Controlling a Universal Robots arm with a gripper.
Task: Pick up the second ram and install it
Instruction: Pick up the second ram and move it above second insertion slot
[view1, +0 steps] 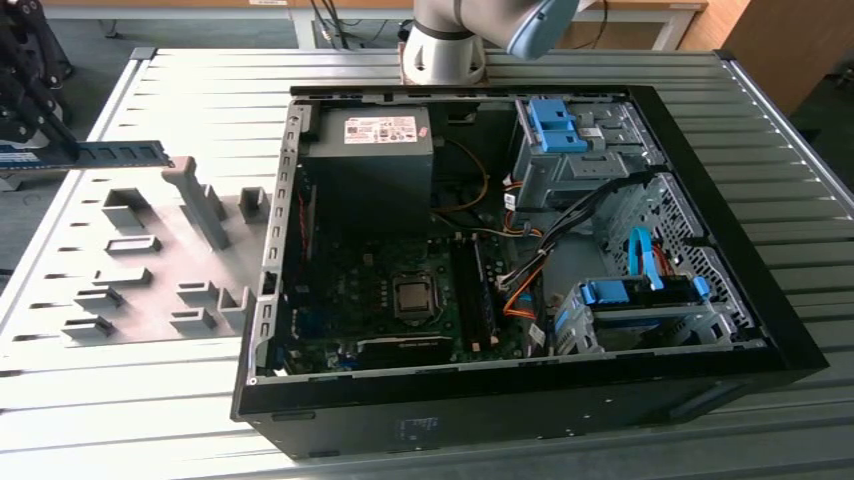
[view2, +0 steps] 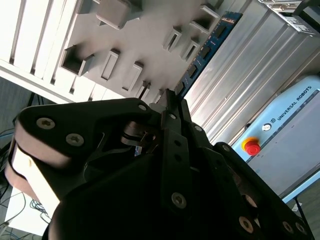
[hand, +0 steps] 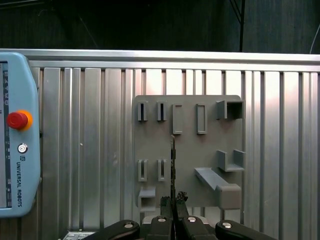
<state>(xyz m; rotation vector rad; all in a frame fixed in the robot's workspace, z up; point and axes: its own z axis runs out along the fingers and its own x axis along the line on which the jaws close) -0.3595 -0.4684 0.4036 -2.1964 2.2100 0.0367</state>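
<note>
The second ram, a thin green-blue stick with black chips, hangs level above the far end of the grey holder plate at the exterior view's left. My gripper is shut on it near its middle. In the second wrist view the ram reaches out from between the fingertips over the plate. The first wrist view shows it edge-on above my gripper. The open computer case lies to the exterior view's right, with the motherboard and its long dark memory slots exposed.
Grey upright blocks stand on the holder plate. The arm's base is behind the case. Blue drive brackets and cables fill the case's right side. A teach pendant with a red button lies on the ribbed metal table.
</note>
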